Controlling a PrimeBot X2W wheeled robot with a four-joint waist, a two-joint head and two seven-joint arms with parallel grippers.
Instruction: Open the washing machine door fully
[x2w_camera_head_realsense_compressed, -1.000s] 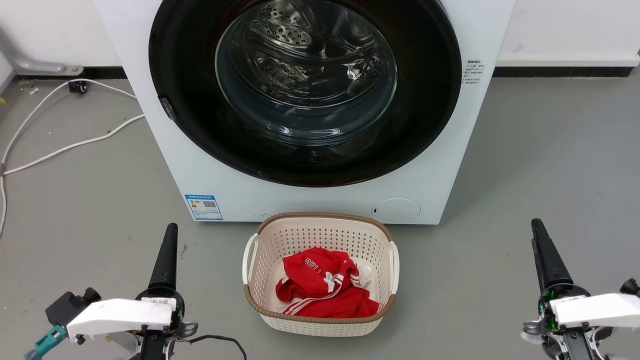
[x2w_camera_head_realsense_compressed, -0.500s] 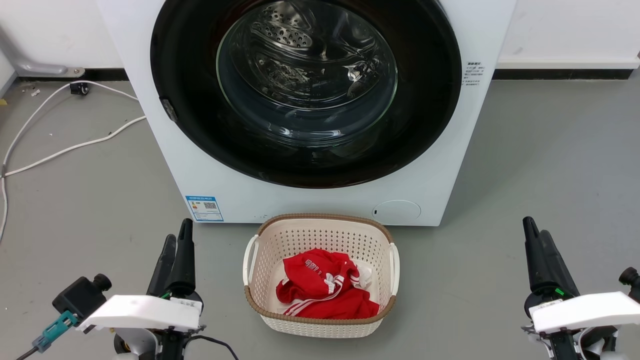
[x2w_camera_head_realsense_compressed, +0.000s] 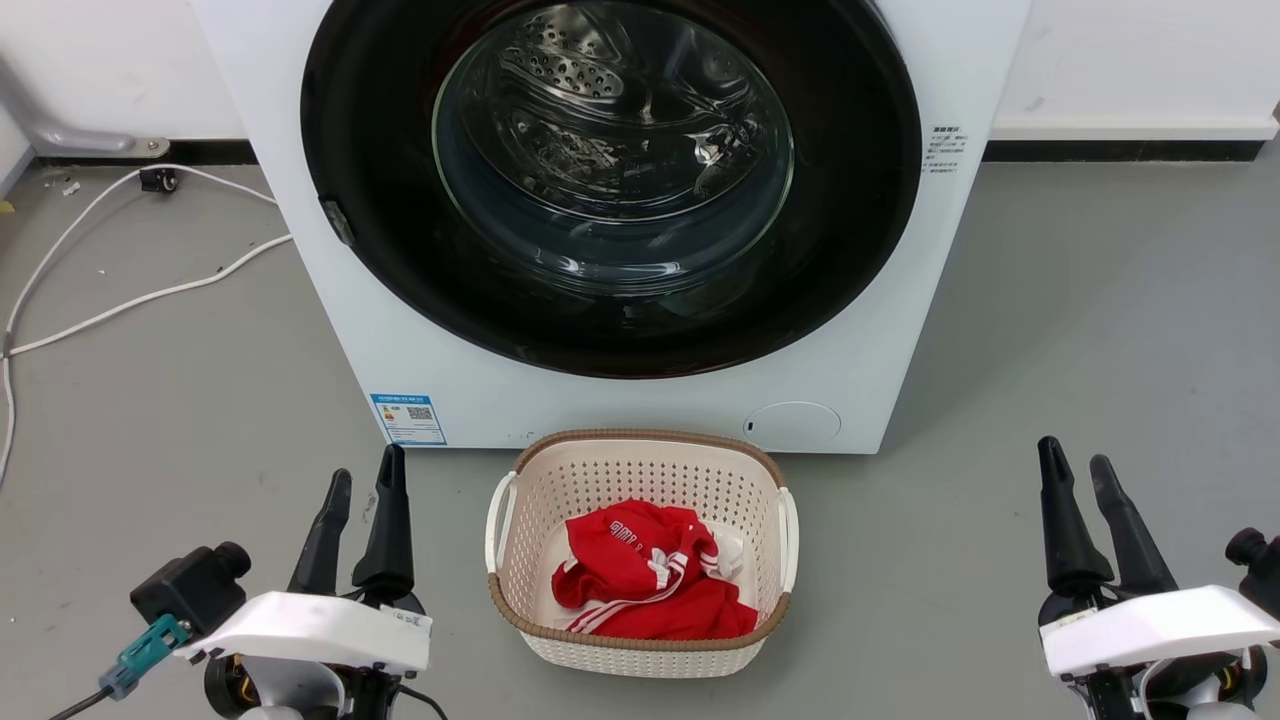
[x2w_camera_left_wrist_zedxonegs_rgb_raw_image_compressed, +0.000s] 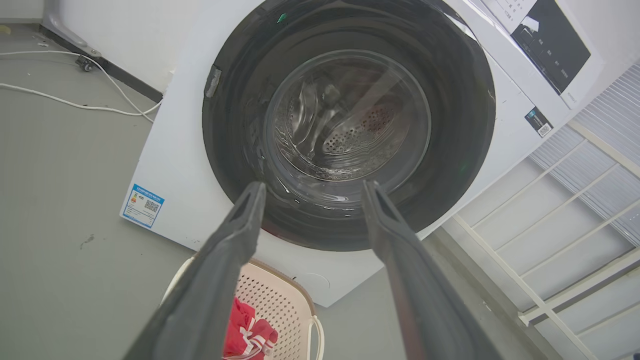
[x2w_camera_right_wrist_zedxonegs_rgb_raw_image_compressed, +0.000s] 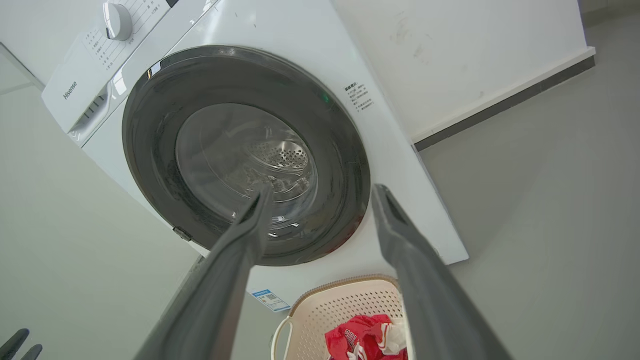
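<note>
Machine (x2w_camera_head_realsense_compressed: 600, 410): white front-loader, set on a grey floor (x2w_camera_head_realsense_compressed: 1100, 330) against a pale wall. Door (x2w_camera_head_realsense_compressed: 860, 200): round, glossy black, with a clear glass bowl at its centre; it is seen lying flush against the machine front, shut, and the perforated steel drum is visible through the glass. Label (x2w_camera_head_realsense_compressed: 408, 418): blue sticker, fixed at the lower left corner of the machine front in the head view. Basket (x2w_camera_head_realsense_compressed: 640, 436): beige, perforated, placed on the floor just in front of the machine; a red garment (x2w_camera_head_realsense_compressed: 650, 580) with white stripes is held inside it. Cable (x2w_camera_head_realsense_compressed: 150, 292): white, laid across the floor to the left of the machine. Left tool (x2w_camera_head_realsense_compressed: 367, 465): fingers parted, nothing held, positioned left of the basket and well apart from the door. Right tool (x2w_camera_head_realsense_compressed: 1073, 452): fingers parted, nothing held, positioned right of the basket and likewise well apart from the door. In both wrist views the door is framed between the spread fingers.
</note>
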